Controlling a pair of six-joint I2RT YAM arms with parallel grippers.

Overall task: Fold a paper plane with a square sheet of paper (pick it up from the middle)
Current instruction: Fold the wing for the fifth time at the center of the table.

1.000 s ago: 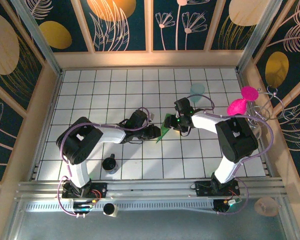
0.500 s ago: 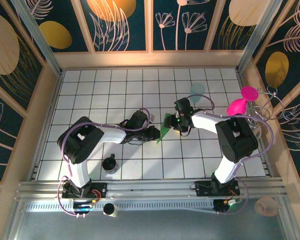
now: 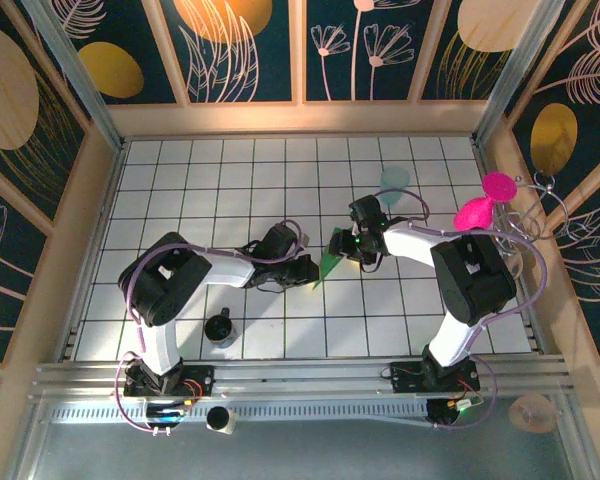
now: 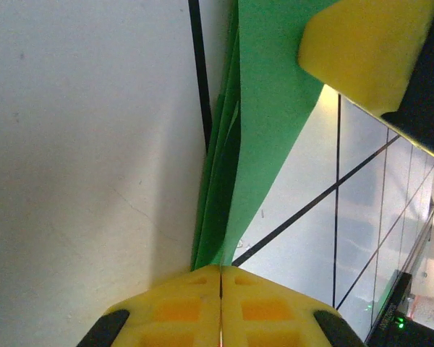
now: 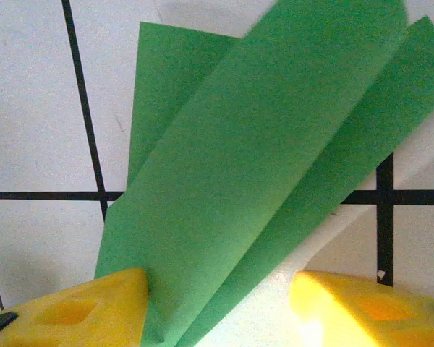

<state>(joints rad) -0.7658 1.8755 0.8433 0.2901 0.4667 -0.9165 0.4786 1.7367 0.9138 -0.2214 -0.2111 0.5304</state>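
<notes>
The bright green paper (image 3: 328, 264) is folded into a narrow, pointed, layered shape and stands on edge above the tiles mid-table. My left gripper (image 3: 305, 268) is at its near-left end. In the left wrist view the yellow fingers (image 4: 166, 311) meet tightly, and the green paper (image 4: 267, 108) runs out from between them. My right gripper (image 3: 342, 247) is at the paper's far-right end. In the right wrist view it (image 5: 217, 303) stands open, with the paper's folded layers (image 5: 253, 181) between the fingers and leaning against the left one.
A pale teal translucent cup (image 3: 394, 180) sits on the far right tiles. A small black cup (image 3: 219, 327) stands near the left arm's base. A pink object (image 3: 485, 205) hangs at the right wall. Wooden walls enclose the tiled table (image 3: 180, 180).
My left gripper has shifted slightly toward the near side with the paper's end, and the paper has tilted a little. The right arm has barely moved.
</notes>
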